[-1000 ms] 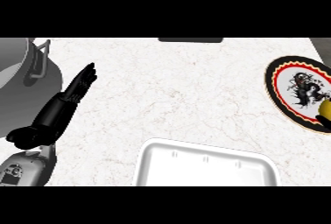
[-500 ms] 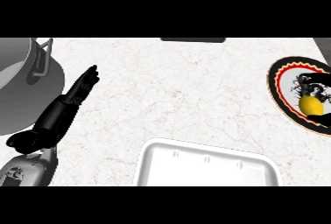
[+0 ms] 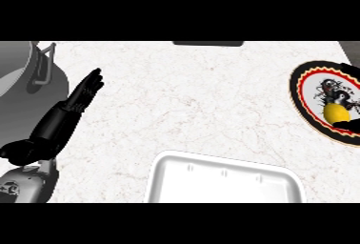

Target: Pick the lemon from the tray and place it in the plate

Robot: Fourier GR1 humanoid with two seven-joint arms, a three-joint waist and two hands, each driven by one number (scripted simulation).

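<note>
Lemon (image 3: 336,112) sits on the plate (image 3: 308,85), w/ dark fingertips (image 3: 347,125) of the right robot hand touching it; can't tell if they grip. It's round, so it could roll off. Left robot hand (image 3: 79,97) is held up & open, at the far left beside the pot.

Head view. Even, bright, diffuse lighting across the pale marble counter (image 3: 197,105), with no glare. The white tray (image 3: 225,178) carries soft grey shading along its inner walls. No shadow edges the left hand (image 3: 67,114). The grey pot (image 3: 28,71) at upper left looks unevenly shaded. Edges stay straight and in focus.
</note>
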